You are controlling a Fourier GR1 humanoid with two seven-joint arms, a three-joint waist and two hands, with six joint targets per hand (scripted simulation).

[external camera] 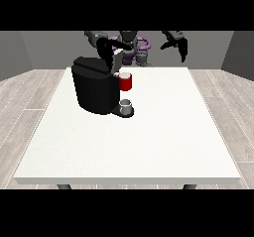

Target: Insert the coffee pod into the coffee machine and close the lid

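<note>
The hand at the view's left (pixel 105 47) is lowered onto the coffee machine (pixel 94 87) at its raised lid (pixel 117 59); its fingers' state cannot be told. The hand at the view's right (pixel 177 42) is held raised, fingers relaxed and empty. The coffee pod cannot be made out.

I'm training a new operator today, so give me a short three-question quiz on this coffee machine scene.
1. True or false: the coffee machine stands toward the view's left side of the white table.
2. Which hand is at the machine's lid? A) the hand at the view's left B) the hand at the view's right
3. Fill in: the small cup under the red part is ____ in colour.

Key: 1 true; 2 A; 3 grey.
</note>
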